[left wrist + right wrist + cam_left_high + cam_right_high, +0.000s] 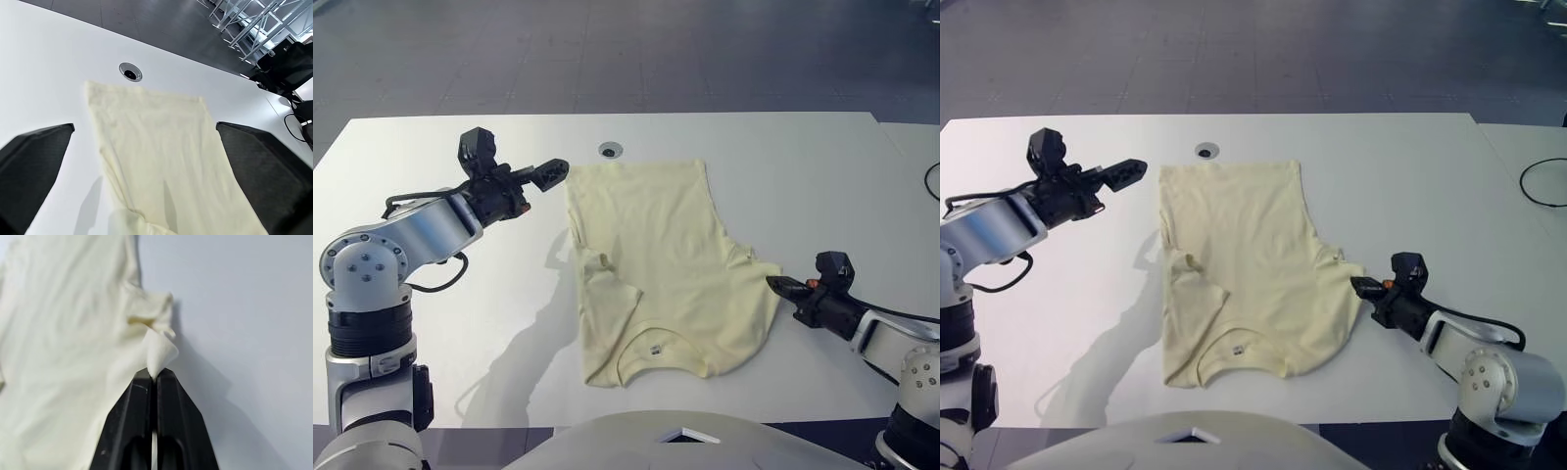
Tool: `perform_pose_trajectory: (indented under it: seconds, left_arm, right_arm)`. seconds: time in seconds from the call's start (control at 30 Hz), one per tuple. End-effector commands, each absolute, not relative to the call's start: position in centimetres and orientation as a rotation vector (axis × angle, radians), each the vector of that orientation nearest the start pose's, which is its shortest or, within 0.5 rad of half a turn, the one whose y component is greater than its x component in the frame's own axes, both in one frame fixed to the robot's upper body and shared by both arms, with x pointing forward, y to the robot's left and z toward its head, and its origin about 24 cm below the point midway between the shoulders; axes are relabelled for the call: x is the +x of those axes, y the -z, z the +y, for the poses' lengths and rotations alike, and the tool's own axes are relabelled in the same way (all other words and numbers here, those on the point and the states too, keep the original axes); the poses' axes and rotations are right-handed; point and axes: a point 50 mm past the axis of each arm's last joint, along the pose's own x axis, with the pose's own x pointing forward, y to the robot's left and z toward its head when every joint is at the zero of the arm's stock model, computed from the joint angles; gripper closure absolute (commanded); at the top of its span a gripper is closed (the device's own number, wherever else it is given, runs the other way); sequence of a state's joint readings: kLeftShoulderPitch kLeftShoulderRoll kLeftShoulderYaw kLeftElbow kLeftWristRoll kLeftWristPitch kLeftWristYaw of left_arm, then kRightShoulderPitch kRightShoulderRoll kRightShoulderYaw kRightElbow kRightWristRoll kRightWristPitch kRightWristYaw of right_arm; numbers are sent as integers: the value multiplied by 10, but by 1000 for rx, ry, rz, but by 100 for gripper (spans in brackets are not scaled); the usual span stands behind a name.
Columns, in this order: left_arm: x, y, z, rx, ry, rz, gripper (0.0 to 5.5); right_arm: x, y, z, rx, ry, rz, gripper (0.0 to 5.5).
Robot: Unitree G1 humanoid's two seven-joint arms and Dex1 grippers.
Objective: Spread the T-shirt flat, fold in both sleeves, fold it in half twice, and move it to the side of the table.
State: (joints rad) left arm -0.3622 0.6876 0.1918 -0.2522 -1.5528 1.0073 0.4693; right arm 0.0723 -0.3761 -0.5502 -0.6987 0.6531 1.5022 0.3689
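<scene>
White table (803, 176) holds a pale-yellow T-shirt (666, 255), collar nearest, sleeves rumpled.

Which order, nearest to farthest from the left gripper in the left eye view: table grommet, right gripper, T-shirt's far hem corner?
1. T-shirt's far hem corner, just beside the left gripper.
2. table grommet, slightly farther back.
3. right gripper, across the shirt.

The left pincer (145, 126) gapes wide over the T-shirt (161, 142); a round port (130, 72) sits near its hem
</scene>
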Motion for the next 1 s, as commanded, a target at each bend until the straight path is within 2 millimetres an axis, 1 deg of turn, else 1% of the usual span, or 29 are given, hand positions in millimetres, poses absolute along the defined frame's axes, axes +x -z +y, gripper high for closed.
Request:
perform_pose_trajectory:
  seconds: [0.03, 0.13, 0.2, 0.33, 0.47, 0.5, 0.63, 0.73, 0.8, 0.83, 0.87, 0.93, 1.0]
  left_arm:
    - [266, -170, 205, -414, 254, 460, 10]
    - [265, -170, 201, -420, 255, 461, 10]
    - [266, -170, 200, -423, 255, 460, 10]
    - [266, -170, 197, -427, 260, 460, 10]
    - [267, -169, 196, -431, 265, 465, 10]
    - [267, -168, 195, -432, 265, 467, 10]
    - [268, -167, 194, -434, 270, 472, 10]
    - [267, -166, 194, -434, 269, 476, 10]
    - [266, -165, 195, -432, 269, 481, 10]
    - [265, -163, 195, -423, 271, 488, 10]
    - [262, -162, 197, -405, 276, 495, 10]
    - [250, -156, 200, -287, 300, 528, 10]
    - [236, -148, 202, -178, 348, 567, 10]
  right_arm:
    - [181, -125, -198, 260, -434, 568, 548]
    - [178, -122, -174, 279, -513, 565, 548]
    - [176, -116, -165, 285, -525, 595, 548]
    - [175, -107, -156, 282, -518, 650, 548]
    - [177, -105, -145, 284, -526, 655, 548]
    - [178, -105, -141, 288, -532, 653, 521]
    - [182, -109, -127, 332, -569, 624, 463]
    - [185, -116, -121, 419, -598, 568, 417]
    - [188, -123, -125, 467, -601, 514, 384]
    - [192, -126, -135, 456, -567, 492, 370]
    - [195, -129, -148, 411, -527, 484, 349]
    - [196, -132, -176, 216, -433, 529, 318]
    - [191, -130, -191, 83, -395, 595, 289]
